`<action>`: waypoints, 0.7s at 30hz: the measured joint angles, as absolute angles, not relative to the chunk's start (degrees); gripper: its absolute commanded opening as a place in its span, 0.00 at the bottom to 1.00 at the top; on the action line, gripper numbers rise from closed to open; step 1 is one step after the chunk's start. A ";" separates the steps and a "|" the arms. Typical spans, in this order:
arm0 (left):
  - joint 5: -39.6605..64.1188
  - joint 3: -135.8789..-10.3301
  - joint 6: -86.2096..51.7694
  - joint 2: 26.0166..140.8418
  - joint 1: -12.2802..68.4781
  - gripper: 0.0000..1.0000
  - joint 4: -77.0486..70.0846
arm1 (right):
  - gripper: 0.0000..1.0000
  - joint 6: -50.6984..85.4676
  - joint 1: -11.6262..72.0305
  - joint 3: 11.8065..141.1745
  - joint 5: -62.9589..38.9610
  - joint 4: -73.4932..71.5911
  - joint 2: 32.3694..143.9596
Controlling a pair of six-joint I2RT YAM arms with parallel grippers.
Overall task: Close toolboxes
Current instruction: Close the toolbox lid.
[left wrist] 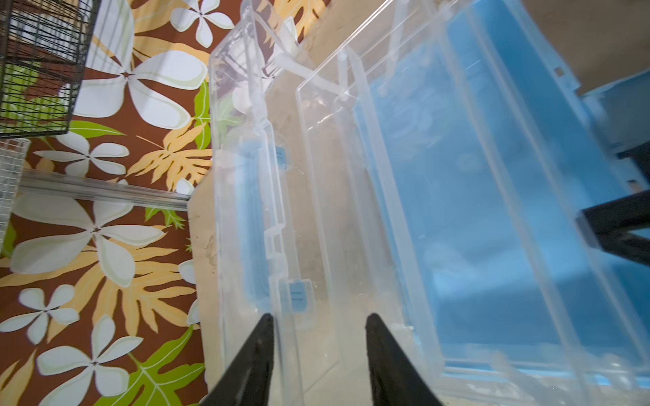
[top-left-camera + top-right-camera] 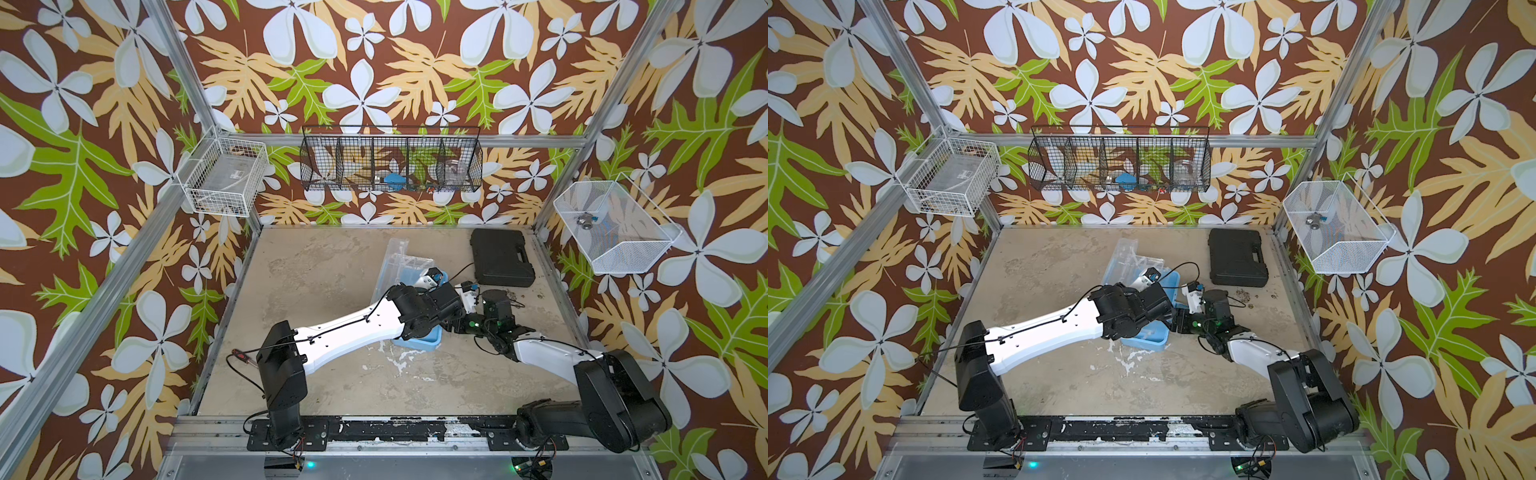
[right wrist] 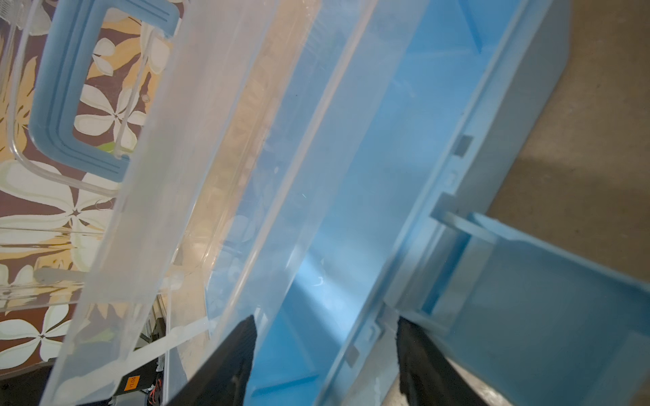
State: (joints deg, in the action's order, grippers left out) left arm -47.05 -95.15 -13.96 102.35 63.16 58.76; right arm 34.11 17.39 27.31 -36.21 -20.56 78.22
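Observation:
The light blue toolbox [image 2: 419, 341] [image 2: 1144, 343] sits mid-table, mostly under my left arm. Its transparent lid [image 2: 401, 259] [image 1: 246, 158] stands raised, with the blue U-shaped handle [image 3: 56, 105] on it. My left gripper [image 1: 318, 323] [image 2: 432, 277] is open at the lid. The lid's clear rim runs close along one finger [image 1: 262, 351]. My right gripper [image 3: 325, 323] [image 2: 467, 289] is open at the box's side. The blue side wall [image 3: 404, 197] passes between its fingers. A blue side latch [image 3: 527, 298] hangs loose beside one finger.
A flat black moulded case [image 2: 500, 257] lies shut at the back right of the table. A black wire basket [image 2: 390, 164] hangs on the back wall. A white wire basket [image 2: 224, 180] hangs at the left and a white mesh basket [image 2: 611, 228] at the right.

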 measured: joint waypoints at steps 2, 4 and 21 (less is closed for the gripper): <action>-45.08 -95.79 -14.81 102.43 63.61 0.60 58.46 | 0.67 34.24 17.15 27.05 -36.36 -20.75 78.17; -43.13 -95.98 -15.40 102.35 63.92 0.66 57.60 | 0.67 34.26 17.02 26.98 -36.51 -21.02 78.11; -18.06 -87.64 -17.80 92.55 64.14 0.75 35.86 | 0.67 34.50 15.86 26.00 -34.92 -20.01 76.34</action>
